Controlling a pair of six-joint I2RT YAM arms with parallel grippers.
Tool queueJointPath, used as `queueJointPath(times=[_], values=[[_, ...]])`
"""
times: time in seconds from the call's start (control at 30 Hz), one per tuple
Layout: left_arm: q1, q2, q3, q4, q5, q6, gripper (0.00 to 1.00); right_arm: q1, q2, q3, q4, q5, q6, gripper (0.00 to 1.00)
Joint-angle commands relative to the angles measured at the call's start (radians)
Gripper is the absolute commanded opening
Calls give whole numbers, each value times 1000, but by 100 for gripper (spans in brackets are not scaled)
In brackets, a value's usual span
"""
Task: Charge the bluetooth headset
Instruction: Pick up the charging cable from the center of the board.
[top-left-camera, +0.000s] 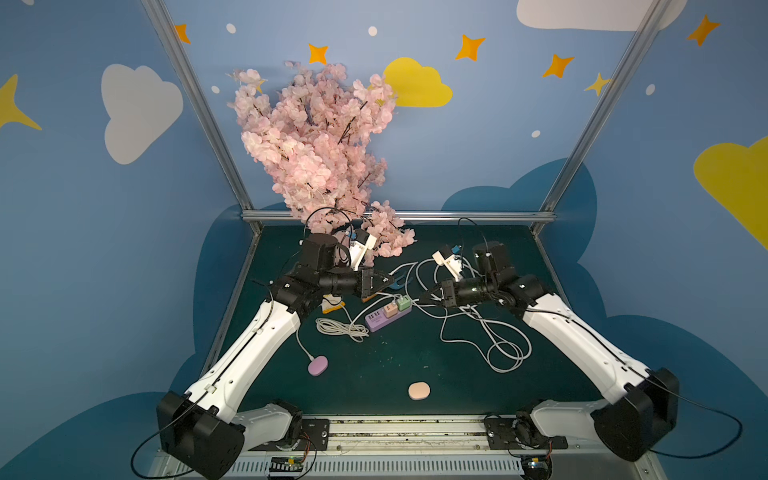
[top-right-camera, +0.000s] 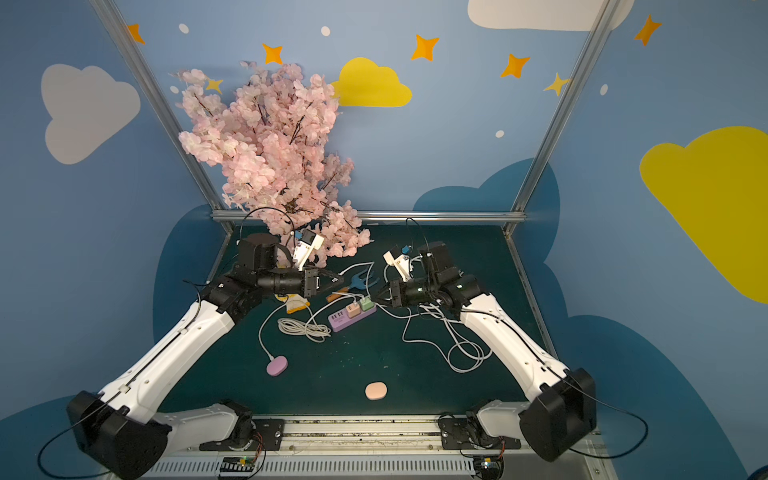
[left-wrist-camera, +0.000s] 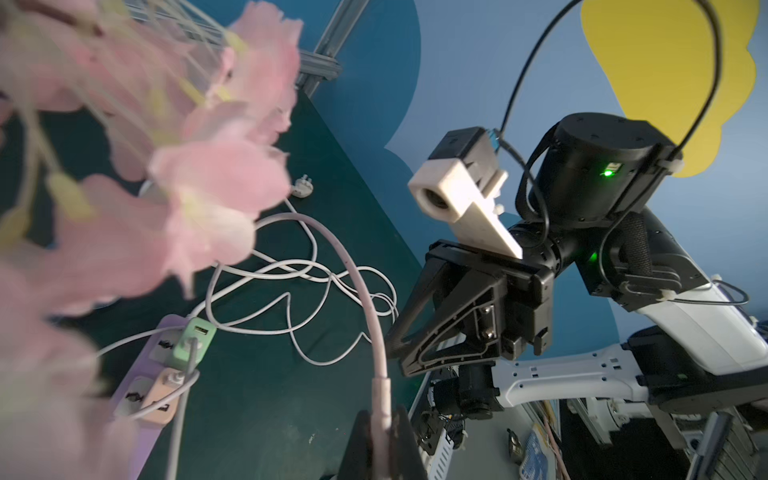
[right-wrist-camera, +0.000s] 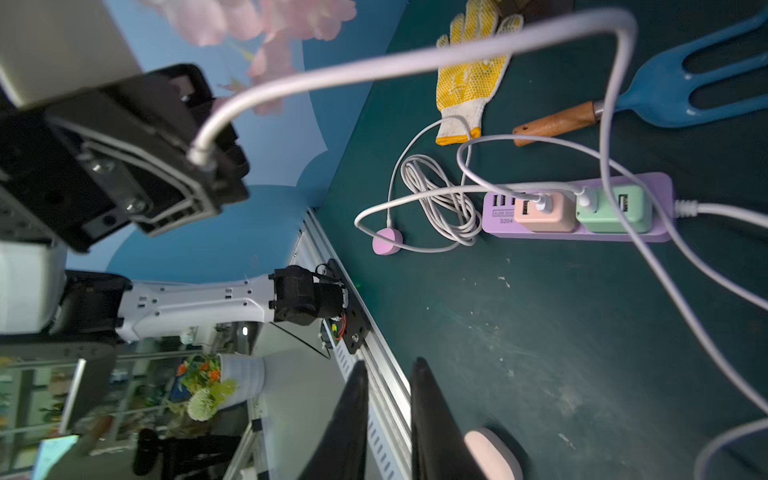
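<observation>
A: Peach and pebble-shaped: in both top views the headset case (top-left-camera: 419, 391) lies alone on the green table (top-left-camera: 395, 361) near the front edge, with no lead in it.
B: And the arms?
A: Both are further back, near the purple power strip (top-left-camera: 376, 321). The left gripper (top-left-camera: 384, 282) and right gripper (top-left-camera: 424, 298) face each other just behind it, well apart from the headset case. A lilac case (top-left-camera: 317, 365), between the strip and the front edge, already has a white lead plugged in.
B: Left wrist view?
A: The left gripper's jaws are clamped on the plug end of a pale charging cable (left-wrist-camera: 381, 390), which loops away toward the strip. Opposite, the right gripper's jaws stand a little apart, just beside that cable and not closed on it as far as I can tell.
B: Right wrist view?
A: Same story: a narrow gap between the right fingers (right-wrist-camera: 353, 415), with nothing in it. The pink adapter (right-wrist-camera: 544, 212) and green adapter (right-wrist-camera: 615, 212) each carry a lead.
B: So, progress?
A: Early-to-middle, I'd judge. The cable end is in hand. Carrying it to the headset case and seating the plug is all left to do.
</observation>
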Motion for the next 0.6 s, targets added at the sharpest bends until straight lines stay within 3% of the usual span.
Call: queueJointPath(times=[0.0, 0.1, 0.17, 0.4, 0.57], values=[[-1, 42, 44, -110, 164, 63, 3, 65, -140, -45, 39, 186, -255, 20], [-15, 54, 77, -172, 188, 106, 4, 108, -233, -135, 263, 297, -322, 18], [-29, 60, 105, -231, 185, 151, 3, 113, -245, -135, 299, 322, -373, 18], [-82, 88, 184, -384, 154, 257, 4, 170, -81, 67, 110, 328, -622, 25], [-99, 95, 201, -429, 124, 291, 3, 225, -24, 128, 66, 392, -746, 17]])
